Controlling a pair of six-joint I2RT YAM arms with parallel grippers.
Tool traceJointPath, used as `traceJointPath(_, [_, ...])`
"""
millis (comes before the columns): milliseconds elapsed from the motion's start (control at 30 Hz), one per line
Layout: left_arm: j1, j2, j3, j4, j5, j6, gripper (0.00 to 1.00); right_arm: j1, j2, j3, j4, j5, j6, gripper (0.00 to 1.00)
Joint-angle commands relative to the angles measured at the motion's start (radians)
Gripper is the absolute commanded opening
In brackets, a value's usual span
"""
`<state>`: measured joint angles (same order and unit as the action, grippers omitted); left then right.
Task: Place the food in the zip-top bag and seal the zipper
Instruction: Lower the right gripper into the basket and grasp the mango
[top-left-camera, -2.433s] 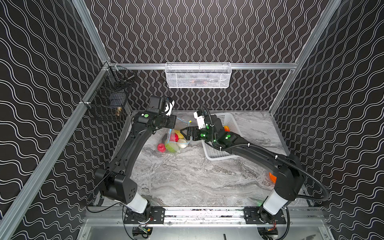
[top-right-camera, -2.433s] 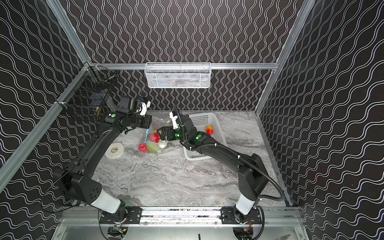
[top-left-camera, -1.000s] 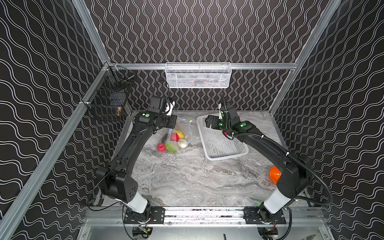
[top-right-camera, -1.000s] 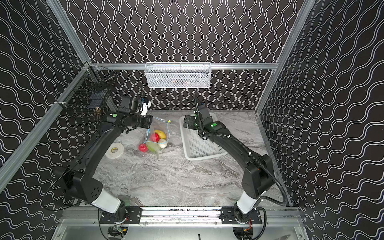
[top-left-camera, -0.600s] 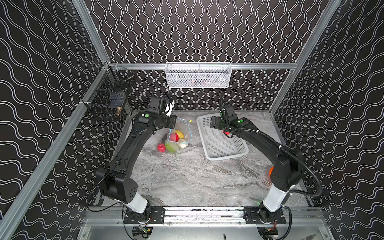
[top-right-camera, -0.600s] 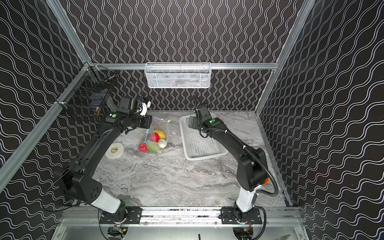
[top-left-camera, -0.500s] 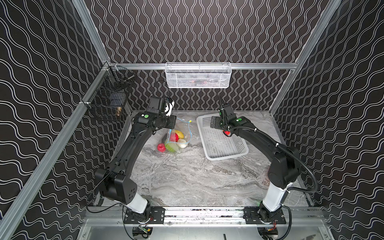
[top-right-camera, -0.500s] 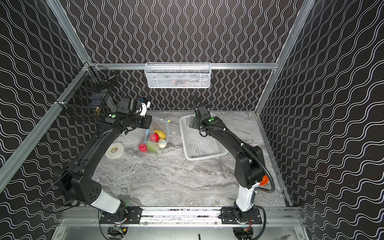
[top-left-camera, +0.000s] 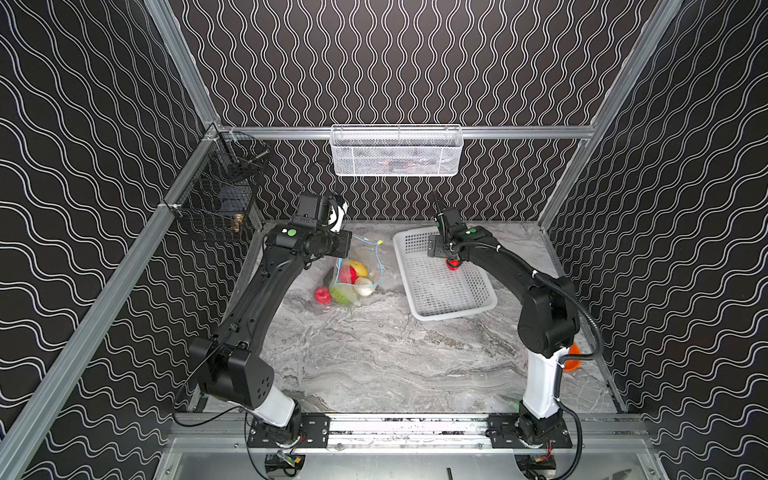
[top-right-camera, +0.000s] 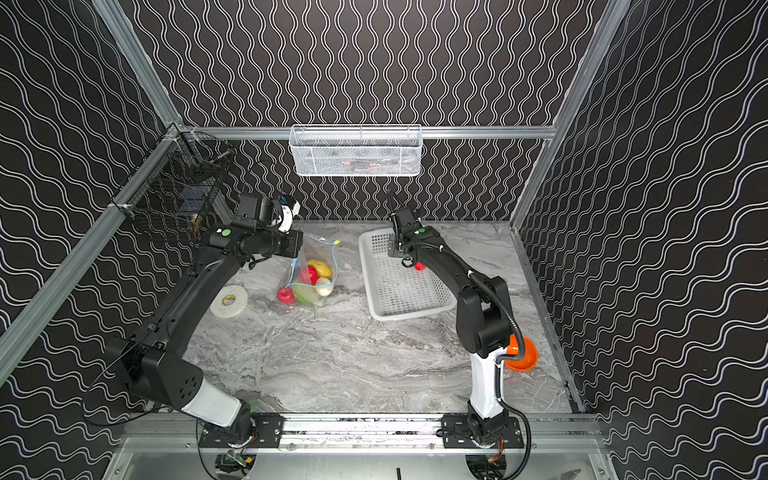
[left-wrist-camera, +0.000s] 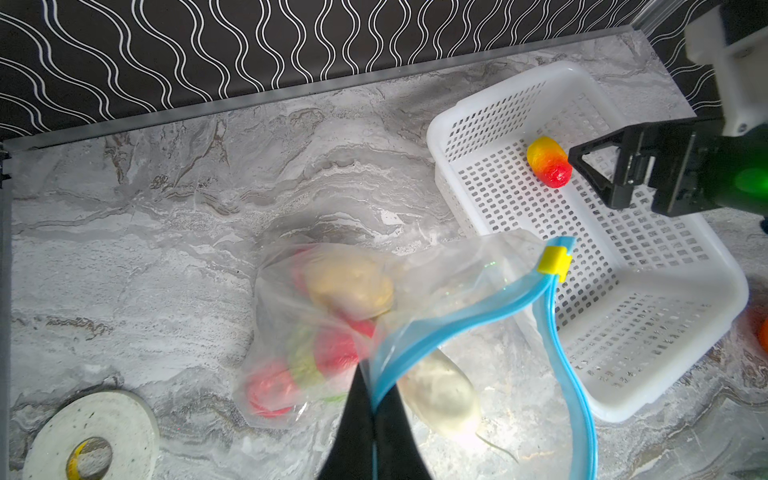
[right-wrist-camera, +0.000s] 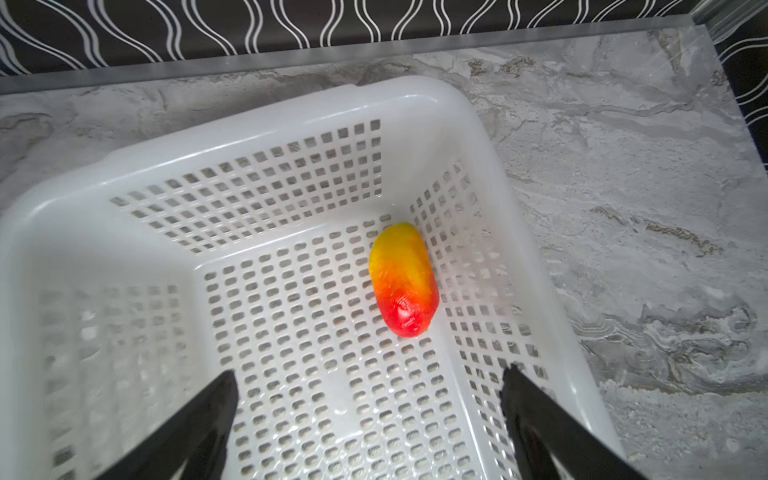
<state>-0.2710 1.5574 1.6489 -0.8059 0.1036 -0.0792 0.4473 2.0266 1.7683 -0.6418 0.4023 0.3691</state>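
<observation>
The zip-top bag (left-wrist-camera: 436, 274), clear and crinkly, is slumping on the worktop (left-wrist-camera: 166, 208) just beside the white basket (left-wrist-camera: 511, 85), its mouth gaping; the zipper (left-wrist-camera: 478, 309), a thin light-blue strip, is curving round that open mouth, with the small yellow slider (left-wrist-camera: 550, 262) sitting at the end nearest the basket; through the plastic a yellow potato (left-wrist-camera: 349, 286), red rounds (left-wrist-camera: 336, 349), a green cabbage (left-wrist-camera: 301, 361) and a white radish (left-wrist-camera: 440, 395) are showing, blurred by the film; one piece of the food, a pepper (right-wrist-camera: 403, 278) shading from yellow to red, is lying on the basket's floor, close to a corner; the left claw (left-wrist-camera: 372, 415) is clenching tight on the zipper at the end away from the basket, holding that edge of the mouth up; the right claw (right-wrist-camera: 369, 371) is hanging over the basket's interior with its jaws spread wide, gripping nothing, the pepper lying ahead of the tips and apart from them; a roll of white tape (left-wrist-camera: 124, 419) is resting on the worktop on the far side of the bag from the basket.
</observation>
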Motion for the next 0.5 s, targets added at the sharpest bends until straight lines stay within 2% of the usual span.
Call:
traceJointPath(0, [0.004,-0.004,-0.001,0.016,0.001,-0.008,0.00,-0.005,0.032,0.031,-0.036,0.035,-0.012,0.99])
traceJointPath(467, [0.005,0.007,0.002,0.015,0.006,-0.010,0.00,-0.059,0.118,0.061,-0.032,0.027,-0.025,0.99])
